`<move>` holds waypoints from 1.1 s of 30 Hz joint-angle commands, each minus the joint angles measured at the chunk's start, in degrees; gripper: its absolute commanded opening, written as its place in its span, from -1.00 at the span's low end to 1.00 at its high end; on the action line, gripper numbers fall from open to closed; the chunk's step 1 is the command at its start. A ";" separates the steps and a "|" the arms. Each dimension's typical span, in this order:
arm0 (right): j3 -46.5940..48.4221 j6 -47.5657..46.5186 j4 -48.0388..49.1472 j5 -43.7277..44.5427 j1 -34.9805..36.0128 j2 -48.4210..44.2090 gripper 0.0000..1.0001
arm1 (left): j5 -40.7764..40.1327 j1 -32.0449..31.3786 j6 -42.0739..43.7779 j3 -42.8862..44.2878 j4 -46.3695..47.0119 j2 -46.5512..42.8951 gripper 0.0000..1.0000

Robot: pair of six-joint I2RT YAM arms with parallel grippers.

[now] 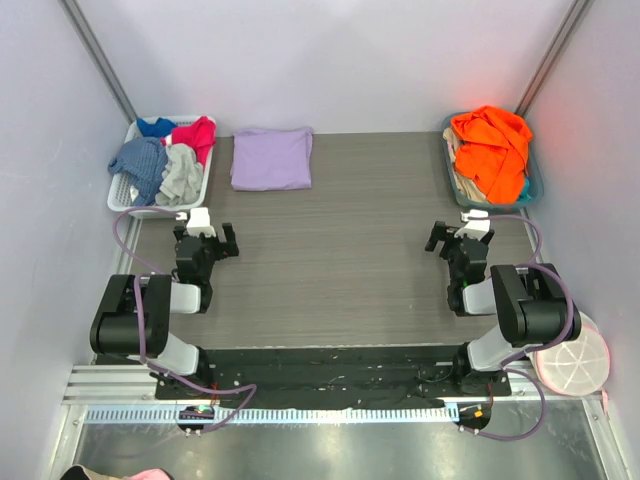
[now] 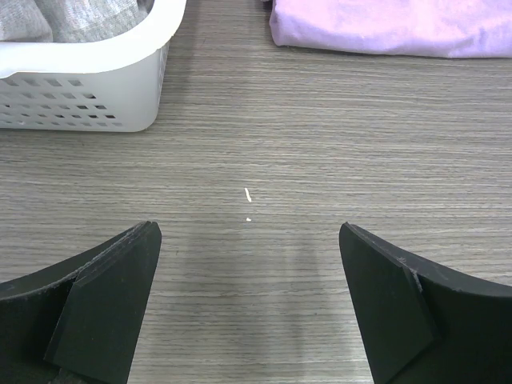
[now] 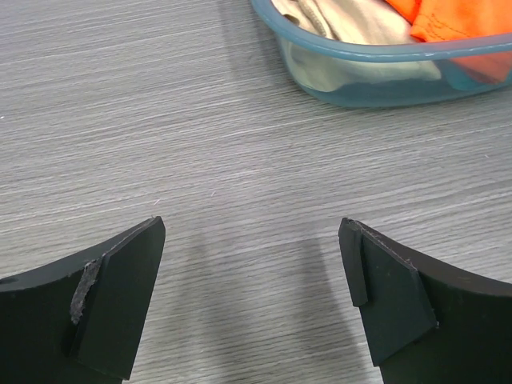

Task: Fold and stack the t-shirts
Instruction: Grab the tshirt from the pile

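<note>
T-shirt (image 1: 271, 158), lavender, far ahead of left tool (image 1: 206, 234); that and right tool (image 1: 456, 238) wide open, empty.

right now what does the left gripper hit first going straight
Probably the white basket, near corner, with jaws this wide; dead centre is bare table between basket and purple shirt.

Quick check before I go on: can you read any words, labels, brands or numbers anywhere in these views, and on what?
None: no text can be read in any view. The folded lavender t-shirt shows no label or print. The white basket and the blue tub bear no visible lettering.
</note>
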 commanded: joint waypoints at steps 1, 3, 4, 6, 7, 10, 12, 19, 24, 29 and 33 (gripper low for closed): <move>0.81 -0.78 2.55 -1.21 0.02 -0.47 0.99 | -0.55 0.51 0.05 1.24 2.11 -0.63 0.99; 0.72 -0.78 2.55 -1.21 0.02 -0.47 0.99 | -0.55 0.51 0.14 1.24 2.11 -0.72 0.99; 0.81 -0.78 2.46 -1.21 0.02 -0.55 0.99 | -0.55 0.51 0.14 1.24 2.11 -0.63 1.00; 0.81 -0.70 2.46 -1.21 -0.07 -0.46 1.00 | -0.55 0.51 0.14 1.15 2.11 -0.63 0.99; 0.81 -0.70 2.55 -1.38 0.02 -0.47 0.99 | -0.55 0.51 0.22 1.24 2.11 -0.63 0.99; 0.81 -0.70 2.55 -1.29 0.02 -0.46 0.99 | -0.55 0.51 0.14 1.24 2.11 -0.72 0.99; 0.72 -0.70 2.55 -1.38 0.02 -0.47 0.99 | -0.55 0.51 0.13 1.24 2.11 -0.72 1.00; -0.15 -0.52 4.12 -0.77 0.02 -0.73 0.99 | 3.73 0.34 1.27 -0.25 3.94 -2.64 0.99; -2.98 0.45 4.95 1.61 -0.07 -5.64 0.99 | -4.83 -4.32 3.48 1.32 -5.52 -10.03 0.99; 0.10 0.71 -8.60 2.74 0.19 -18.97 0.99 | -15.12 -8.44 -0.12 6.33 -19.67 -15.91 0.99; 2.20 5.44 -17.54 5.21 0.19 -29.27 0.99 | -25.48 -9.95 -4.86 6.78 -23.27 -17.59 0.99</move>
